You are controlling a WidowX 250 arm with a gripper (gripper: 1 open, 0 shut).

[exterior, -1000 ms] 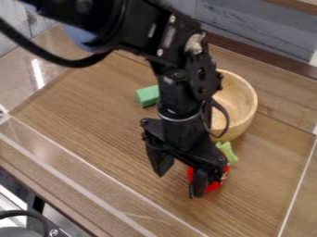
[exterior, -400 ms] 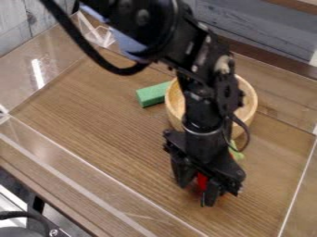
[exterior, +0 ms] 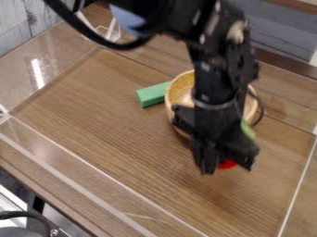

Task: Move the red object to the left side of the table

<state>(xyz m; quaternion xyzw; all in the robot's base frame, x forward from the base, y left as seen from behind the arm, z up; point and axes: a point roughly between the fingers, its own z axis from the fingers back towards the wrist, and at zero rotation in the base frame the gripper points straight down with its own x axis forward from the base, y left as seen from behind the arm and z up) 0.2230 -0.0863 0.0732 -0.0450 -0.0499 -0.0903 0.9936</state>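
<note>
The red object [exterior: 228,167] shows as a small red patch between my fingertips, at the right side of the table [exterior: 99,139], just in front of the wooden bowl. My gripper [exterior: 223,165] points straight down and is shut on it. The black fingers hide most of the toy. A bit of green [exterior: 249,133] shows just behind the fingers. The picture is motion-blurred, so I cannot tell whether the toy touches the tabletop.
A wooden bowl [exterior: 186,91] stands right behind the gripper, partly hidden by the arm. A flat green block [exterior: 152,93] lies to the bowl's left. Clear acrylic walls [exterior: 50,153] edge the table at the front and the sides.
The open fingers straddling the red object have shut on it. The arm has shifted right and toward the bowl, carrying the toy with it.
</note>
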